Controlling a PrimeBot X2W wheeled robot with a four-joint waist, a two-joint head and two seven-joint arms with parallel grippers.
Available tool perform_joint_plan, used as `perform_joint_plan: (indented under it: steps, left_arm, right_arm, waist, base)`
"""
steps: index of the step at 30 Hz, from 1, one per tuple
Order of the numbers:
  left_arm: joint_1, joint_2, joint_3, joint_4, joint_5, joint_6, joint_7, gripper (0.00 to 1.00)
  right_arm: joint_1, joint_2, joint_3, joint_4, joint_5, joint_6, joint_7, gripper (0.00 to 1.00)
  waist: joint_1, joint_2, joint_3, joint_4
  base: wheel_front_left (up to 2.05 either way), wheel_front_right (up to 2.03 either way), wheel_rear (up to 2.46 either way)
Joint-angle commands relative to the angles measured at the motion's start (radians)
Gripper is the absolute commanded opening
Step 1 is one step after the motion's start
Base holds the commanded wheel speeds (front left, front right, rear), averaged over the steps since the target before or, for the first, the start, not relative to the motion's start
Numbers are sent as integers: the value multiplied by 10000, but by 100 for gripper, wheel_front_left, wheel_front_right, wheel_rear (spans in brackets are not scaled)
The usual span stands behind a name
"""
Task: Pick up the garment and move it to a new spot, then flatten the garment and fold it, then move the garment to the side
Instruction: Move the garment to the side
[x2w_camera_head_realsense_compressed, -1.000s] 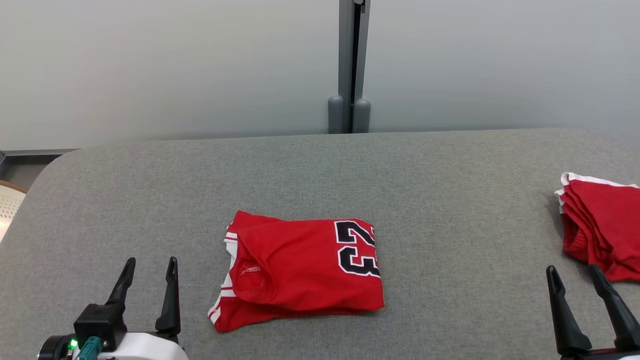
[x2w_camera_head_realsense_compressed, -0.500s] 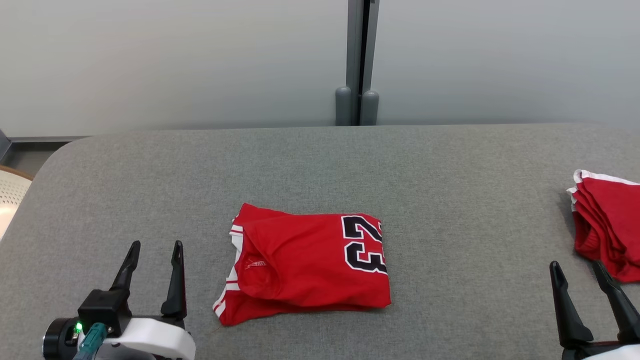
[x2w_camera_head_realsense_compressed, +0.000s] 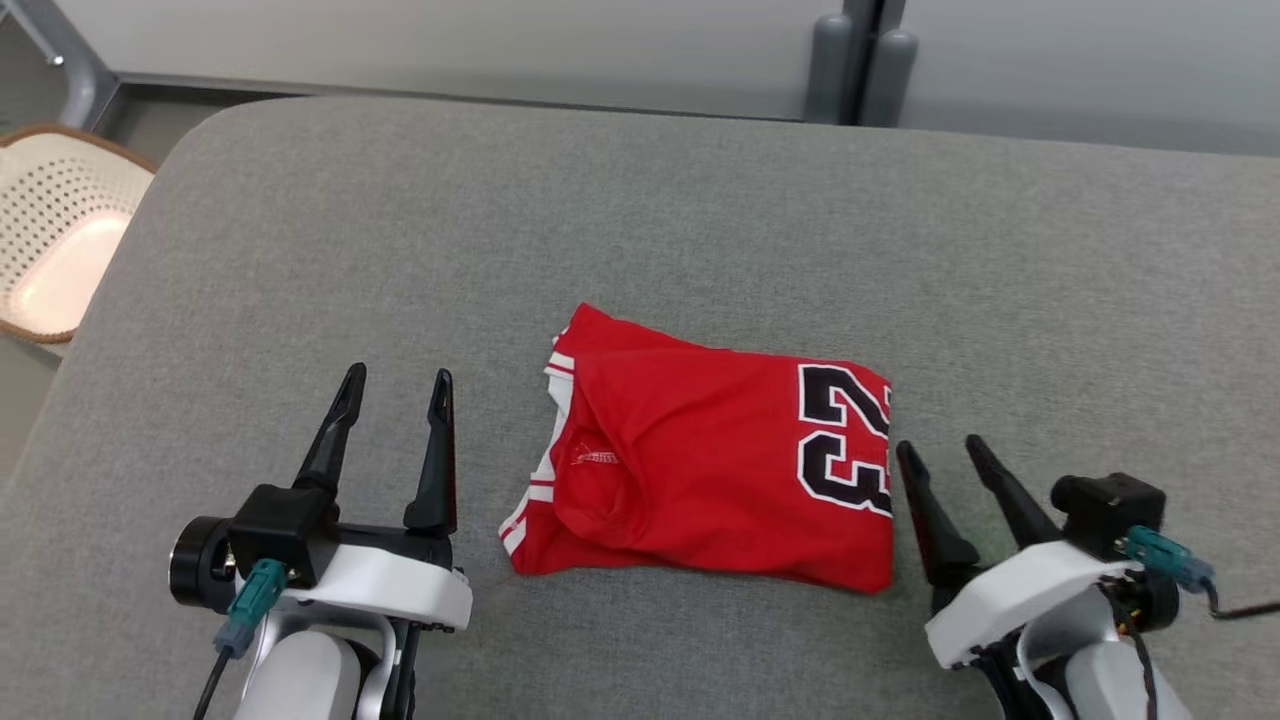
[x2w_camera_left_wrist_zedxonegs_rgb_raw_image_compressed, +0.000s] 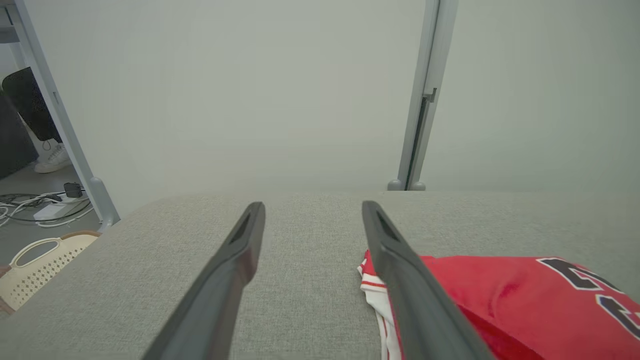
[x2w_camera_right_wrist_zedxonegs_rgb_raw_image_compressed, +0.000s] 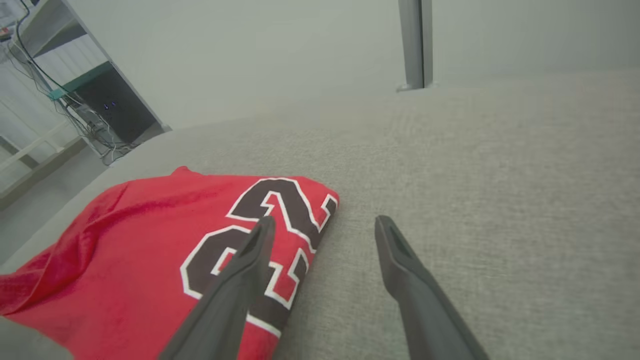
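The garment is a red jersey with white trim and a black "23", folded into a rectangle on the grey padded table. My left gripper stands open just left of the garment's trimmed edge, nothing between its fingers. My right gripper is open just past the garment's right edge, beside the number. In the left wrist view the garment lies to the right of the fingers. In the right wrist view the garment lies left, under the left finger.
A cream perforated basket stands on the floor past the table's left edge. Grey partition panels with a post rise behind the table's far edge. Cables and a power strip lie on the floor at the left.
The head camera has tilted down and turned left, so the picture has shifted and the other red pile at the right has left the frame. Both grippers now stand closer to the garment's sides.
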Motion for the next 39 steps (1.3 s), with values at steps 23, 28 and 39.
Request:
perform_joint_plan:
  steps: [23,28,39]
  left_arm:
    - [-269,20,360,-610,515,93,-175,100]
    - [-390,159,372,-893,583,38,-176,100]
    - [-985,302,85,-1203,750,-117,30,100]
  right_arm:
    - [-1371,-3083,2728,-1006,-189,-8,516,0]
    - [-1228,-4495,2425,-2514,-155,-11,821,0]
    - [-2450,-5983,2063,-2425,400,-12,554,0]
  waist:
    - [0,0,689,-1847]
    - [0,0,729,-3371]
    - [0,0,1483,-4617]
  base:
    - [0,0,0]
    - [0,0,0]
    - [0,0,0]
